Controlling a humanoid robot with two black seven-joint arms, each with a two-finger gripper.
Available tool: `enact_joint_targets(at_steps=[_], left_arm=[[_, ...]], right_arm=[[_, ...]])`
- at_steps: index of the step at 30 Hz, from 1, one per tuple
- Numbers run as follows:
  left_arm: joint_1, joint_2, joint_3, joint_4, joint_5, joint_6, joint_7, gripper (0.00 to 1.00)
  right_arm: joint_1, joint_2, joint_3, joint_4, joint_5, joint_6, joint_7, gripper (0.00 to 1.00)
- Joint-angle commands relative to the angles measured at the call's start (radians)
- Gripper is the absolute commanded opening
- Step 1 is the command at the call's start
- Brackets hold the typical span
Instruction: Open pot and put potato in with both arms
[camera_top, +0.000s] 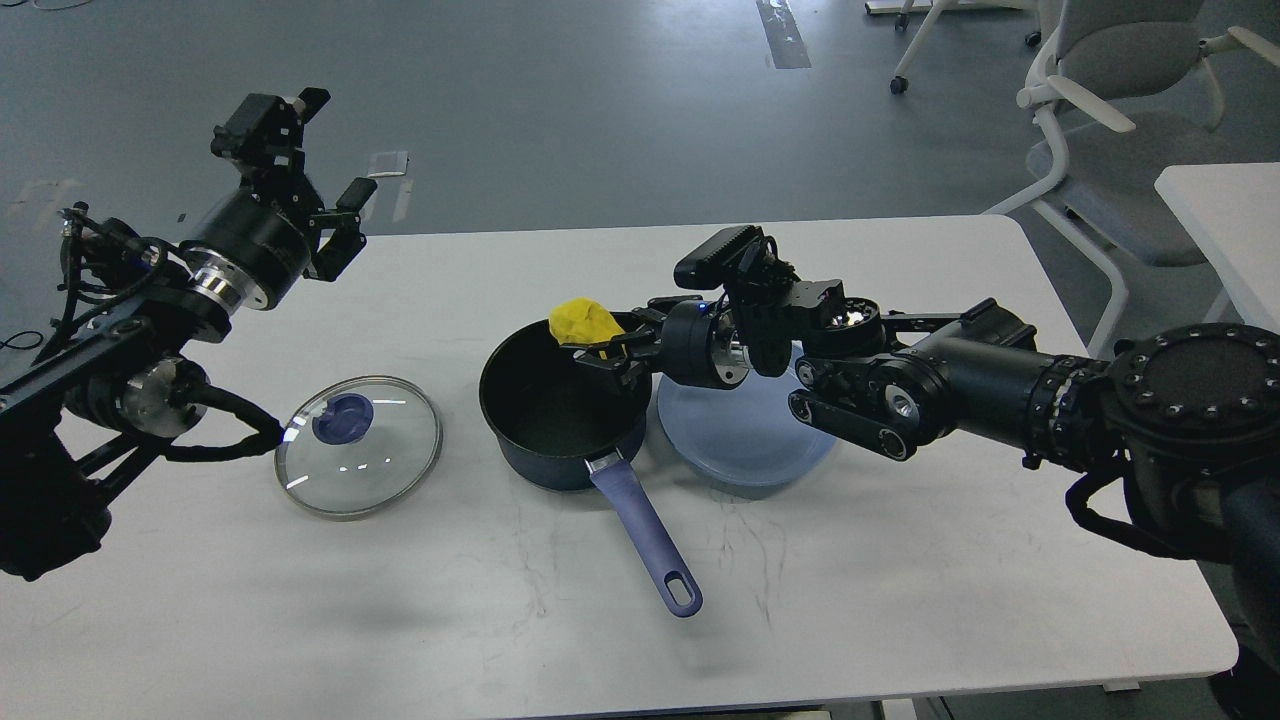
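A dark pot with a purple handle stands open at the table's middle. Its glass lid with a purple knob lies flat on the table to the pot's left. My right gripper is shut on the yellow potato and holds it above the pot's far right rim. My left gripper is open and empty, raised high over the table's far left, well away from the lid.
A blue plate lies empty right of the pot, partly under my right arm. The white table has free room in front. An office chair and another table stand at the far right.
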Motion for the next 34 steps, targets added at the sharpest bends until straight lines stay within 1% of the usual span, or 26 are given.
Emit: enact_joint_targets(at_steps=[1, 4, 6, 8, 10, 11, 12, 13, 14, 16, 17, 19, 21, 22, 25, 34], left_arm=[[0.005, -0.002, -0.006, -0.003, -0.011, -0.005, 0.003, 0.98], [0.007, -0.003, -0.009, -0.004, -0.014, -0.014, 0.003, 0.98], [0.01, -0.005, -0.012, -0.004, -0.018, -0.026, 0.003, 0.98], [0.02, -0.007, -0.038, -0.004, -0.045, -0.051, 0.005, 0.98], [0.028, -0.008, -0.048, -0.004, -0.064, -0.059, 0.005, 0.98], [0.036, -0.01, -0.058, -0.004, -0.082, -0.063, 0.005, 0.98], [0.04, -0.01, -0.061, -0.004, -0.09, -0.065, 0.005, 0.98], [0.054, -0.013, -0.064, -0.004, -0.1, -0.066, 0.006, 0.98], [0.068, -0.016, -0.065, -0.004, -0.105, -0.069, 0.005, 0.98], [0.082, -0.017, -0.067, -0.006, -0.107, -0.073, 0.006, 0.98], [0.097, -0.017, -0.07, -0.006, -0.12, -0.089, 0.008, 0.98], [0.117, -0.023, -0.096, -0.006, -0.165, -0.124, 0.017, 0.98], [0.129, -0.026, -0.113, -0.003, -0.185, -0.157, 0.049, 0.98], [0.132, -0.025, -0.116, 0.0, -0.185, -0.172, 0.076, 0.98], [0.131, -0.017, -0.118, 0.0, -0.189, -0.18, 0.107, 0.98], [0.133, -0.019, -0.121, -0.004, -0.192, -0.18, 0.09, 0.98]], right_arm=[[0.003, 0.0, 0.041, 0.006, 0.039, 0.004, -0.005, 1.0], [0.003, 0.0, 0.095, 0.038, 0.141, 0.009, -0.006, 1.0], [0.003, 0.0, 0.123, 0.061, 0.252, 0.016, -0.009, 1.0], [0.001, -0.004, 0.222, 0.093, 0.446, 0.038, -0.014, 1.0], [-0.002, -0.024, 0.294, 0.115, 0.56, 0.059, -0.021, 1.0], [-0.014, -0.052, 0.383, 0.136, 0.681, 0.09, -0.029, 1.0], [-0.026, -0.067, 0.428, 0.146, 0.75, 0.108, -0.035, 1.0], [-0.048, -0.093, 0.511, 0.156, 0.869, 0.148, -0.055, 1.0], [-0.074, -0.122, 0.59, 0.155, 0.966, 0.186, -0.087, 1.0], [-0.108, -0.146, 0.65, 0.153, 1.04, 0.212, -0.121, 1.0], [-0.149, -0.164, 0.704, 0.153, 1.083, 0.225, -0.141, 1.0], [-0.207, -0.172, 0.78, 0.155, 1.11, 0.232, -0.158, 1.0], [-0.267, -0.172, 0.851, 0.155, 1.111, 0.233, -0.176, 1.0], [-0.296, -0.172, 0.895, 0.153, 1.113, 0.233, -0.201, 1.0], [-0.332, -0.17, 0.945, 0.153, 1.111, 0.226, -0.241, 1.0], [-0.307, -0.179, 0.942, 0.166, 1.108, 0.24, -0.238, 1.0]])
